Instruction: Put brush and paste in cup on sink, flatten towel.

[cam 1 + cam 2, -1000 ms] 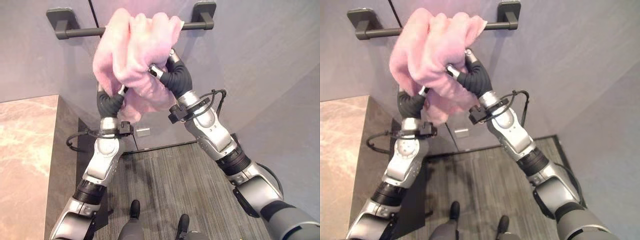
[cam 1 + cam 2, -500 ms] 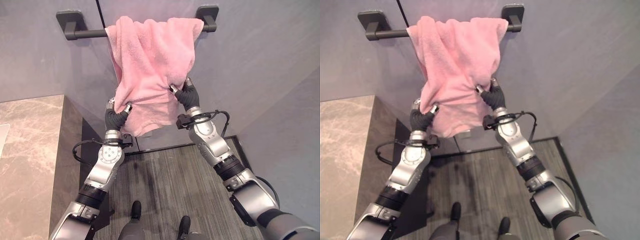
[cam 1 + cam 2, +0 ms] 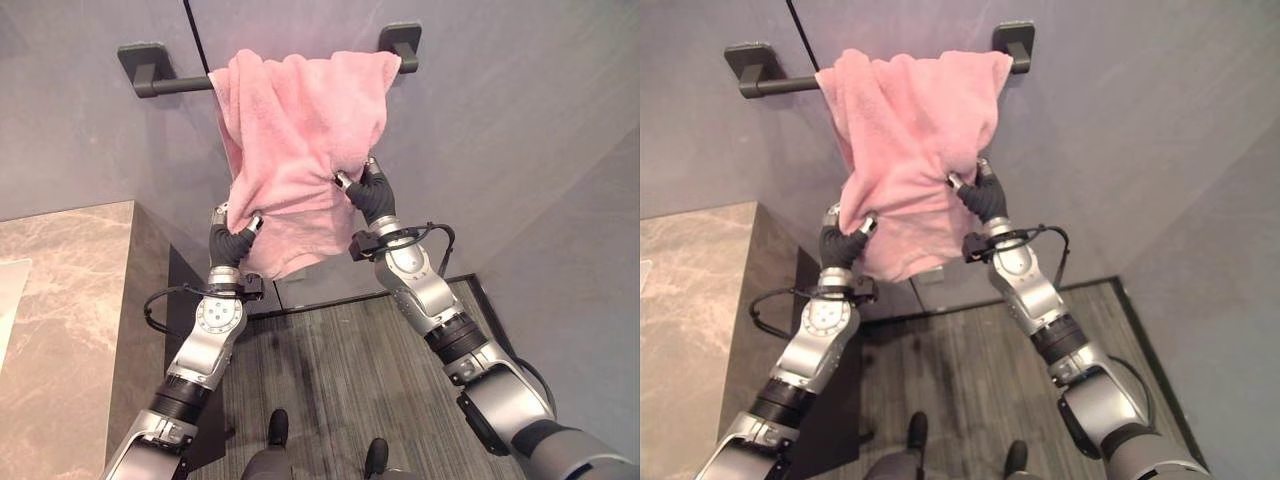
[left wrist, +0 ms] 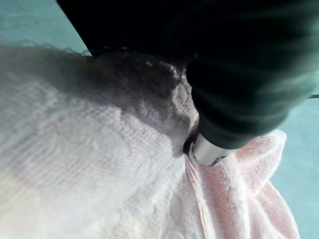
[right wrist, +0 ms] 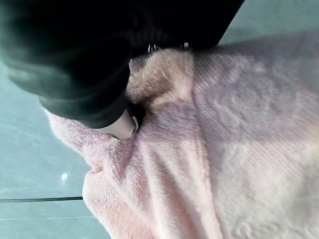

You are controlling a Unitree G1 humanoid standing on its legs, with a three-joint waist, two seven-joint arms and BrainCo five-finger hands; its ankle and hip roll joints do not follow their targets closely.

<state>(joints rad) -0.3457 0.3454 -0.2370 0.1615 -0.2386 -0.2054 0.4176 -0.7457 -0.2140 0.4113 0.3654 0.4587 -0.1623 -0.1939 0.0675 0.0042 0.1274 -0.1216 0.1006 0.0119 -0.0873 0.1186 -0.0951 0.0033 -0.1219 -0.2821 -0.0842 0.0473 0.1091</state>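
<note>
The pink towel (image 3: 300, 140) hangs bunched over the dark bar (image 3: 170, 80) on the wall. Left robot hand (image 3: 236, 226) pinches its edge at 8 o'clock, right robot hand (image 3: 362, 184) grips cloth at 4 o'clock. I'd say pull both edges outward and down evenly to flatten it. No containers are visible beside the marble table (image 3: 60, 300).

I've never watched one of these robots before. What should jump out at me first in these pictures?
A pink towel draped over a dark rail on the grey wall, still bunched and narrowing toward its lower part. Both arms reach up to it: the left hand pinches its lower left edge and the right hand grips the right edge a little higher. A brown marble counter stands at the left.
</note>
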